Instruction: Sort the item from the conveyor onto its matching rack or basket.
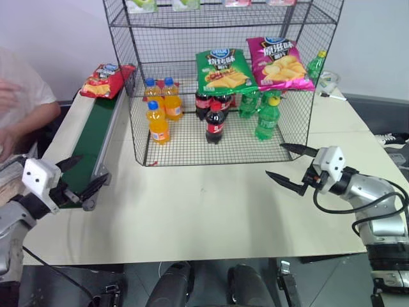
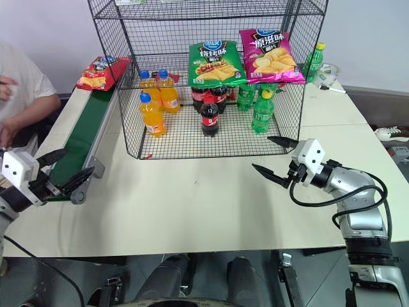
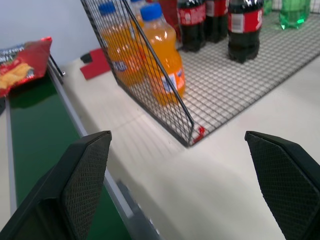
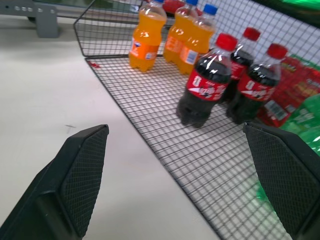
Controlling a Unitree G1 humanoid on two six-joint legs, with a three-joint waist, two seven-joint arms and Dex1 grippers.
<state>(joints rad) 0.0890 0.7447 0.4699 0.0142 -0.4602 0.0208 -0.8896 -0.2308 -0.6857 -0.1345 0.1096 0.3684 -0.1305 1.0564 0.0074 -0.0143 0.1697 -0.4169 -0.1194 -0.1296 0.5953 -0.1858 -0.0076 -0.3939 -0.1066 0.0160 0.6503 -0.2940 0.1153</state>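
Leftmost, the left end effector [image 1: 82,173] hangs wide open over the near end of the conveyor [image 1: 89,147], holding nothing. Farther up the belt, the red chip bag [image 1: 106,79] lies at its far end, just beside the rack [image 1: 217,83] (orange, cola and green bottles stand inside). Over the desk [image 1: 211,204], the right end effector [image 1: 287,165] gapes wide, empty

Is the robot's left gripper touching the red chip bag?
Apart. In the left eye view the left gripper is open at the conveyor's near end, while the red chip bag lies at its far end.
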